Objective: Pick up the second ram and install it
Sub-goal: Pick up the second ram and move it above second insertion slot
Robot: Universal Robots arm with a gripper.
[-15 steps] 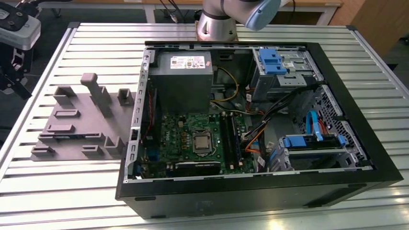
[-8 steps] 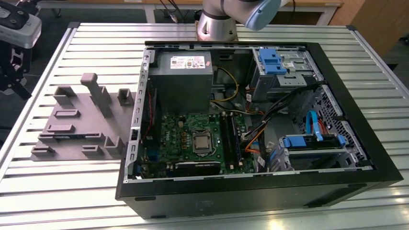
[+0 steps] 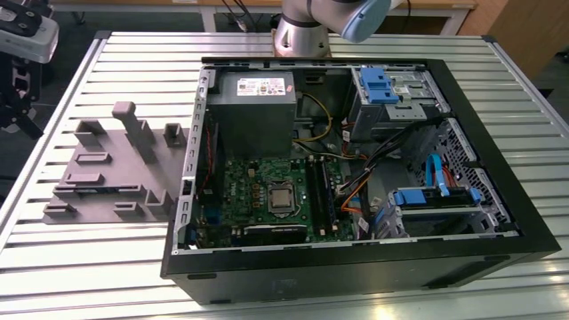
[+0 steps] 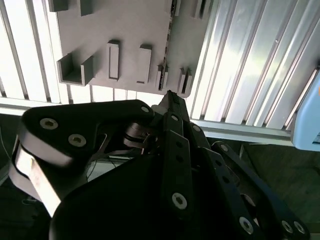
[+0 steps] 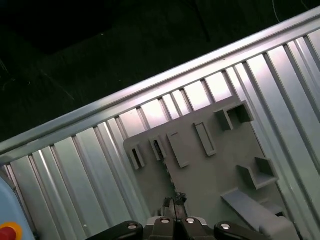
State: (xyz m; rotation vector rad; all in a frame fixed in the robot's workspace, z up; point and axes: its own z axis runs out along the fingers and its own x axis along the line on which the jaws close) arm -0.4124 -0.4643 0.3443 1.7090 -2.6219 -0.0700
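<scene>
The second ram point(image 5: 159, 150) is a thin dark stick standing on edge in a slot of the grey fixture tray point(image 5: 200, 175). It also shows as a dark strip point(image 4: 173, 7) in the second wrist view and as a greenish line point(image 3: 89, 189) near the tray's front. My gripper point(image 5: 172, 201) hangs well above the tray, in line with the stick and apart from it. Its black fingers point(image 4: 168, 97) meet at the tips, shut with nothing between them. The arm's end point(image 3: 20, 93) shows at the exterior view's left edge.
An open black computer case point(image 3: 498, 220) lies on the slatted metal table point(image 3: 106, 267), to the right of the tray. Its green motherboard point(image 3: 244, 193) holds long black memory slots point(image 3: 326, 193). The table edge point(image 5: 150, 87) runs close to the left of the tray.
</scene>
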